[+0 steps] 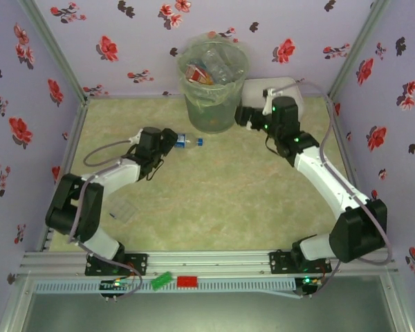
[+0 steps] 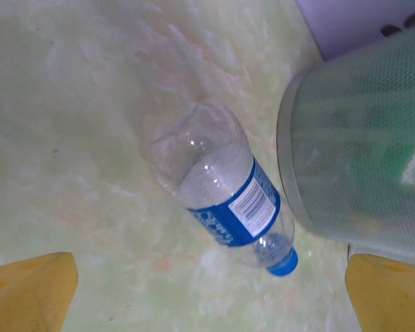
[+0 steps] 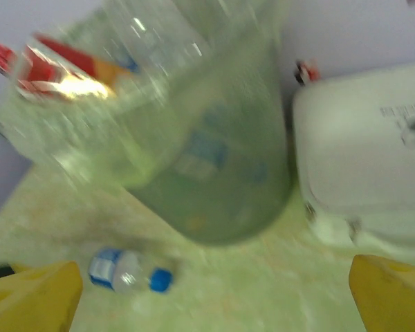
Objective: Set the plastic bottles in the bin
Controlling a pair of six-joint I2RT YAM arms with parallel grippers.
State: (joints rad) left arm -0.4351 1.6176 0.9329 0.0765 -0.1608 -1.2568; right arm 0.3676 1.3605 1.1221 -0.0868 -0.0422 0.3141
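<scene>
Pick-up step. We find one bottle (image 1: 187,142) lying just left of the bin (image 1: 214,114). The left gripper (image 1: 170,141) hangs spread above it; the right gripper (image 1: 241,116), beside the bin, is spread too. Next, we should lower and pinch its body.

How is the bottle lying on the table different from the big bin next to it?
The bottle lies on its side; the bin stands upright. The bottle is small and slim; the bin is much taller and wider. The bottle is clear with a blue label and blue cap; the bin is grey-green. Both sit on the table, close together.
</scene>
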